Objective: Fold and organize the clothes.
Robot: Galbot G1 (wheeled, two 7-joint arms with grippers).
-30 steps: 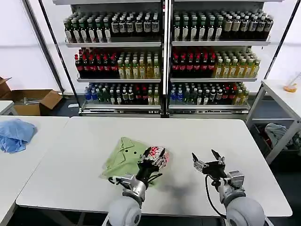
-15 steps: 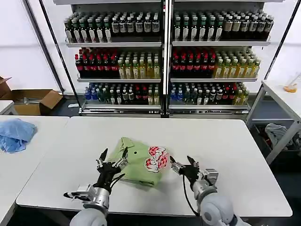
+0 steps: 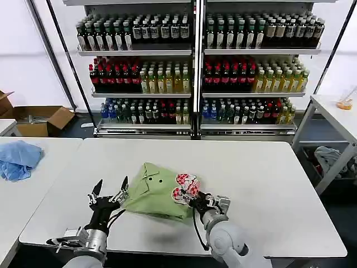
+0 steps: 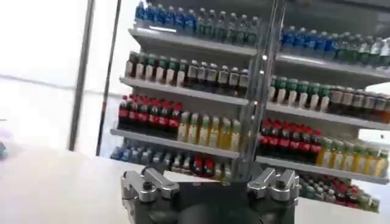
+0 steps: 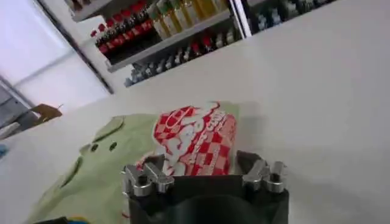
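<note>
The light green shirt [image 3: 153,192] lies folded near the middle of the white table [image 3: 268,173], collar and dark buttons up. Its red-and-white patch [image 3: 186,187] is bunched at its right end. My right gripper [image 3: 197,199] is low on the table against that end. In the right wrist view it [image 5: 200,165] is open, with the patch [image 5: 195,137] lying between its fingers. My left gripper [image 3: 110,191] is open at the shirt's left edge, fingers raised off the table. In the left wrist view it [image 4: 210,182] holds nothing.
A light blue cloth [image 3: 18,158] lies on the neighbouring table at left, with a cardboard box [image 3: 38,119] behind it. Shelves of bottles [image 3: 195,72] stand beyond the table. A side table [image 3: 337,114] and a grey-green cloth [image 3: 329,156] are at right.
My left gripper has moved left, from over the shirt to its left edge, and is open. My right gripper has moved left across the table up to the patch.
</note>
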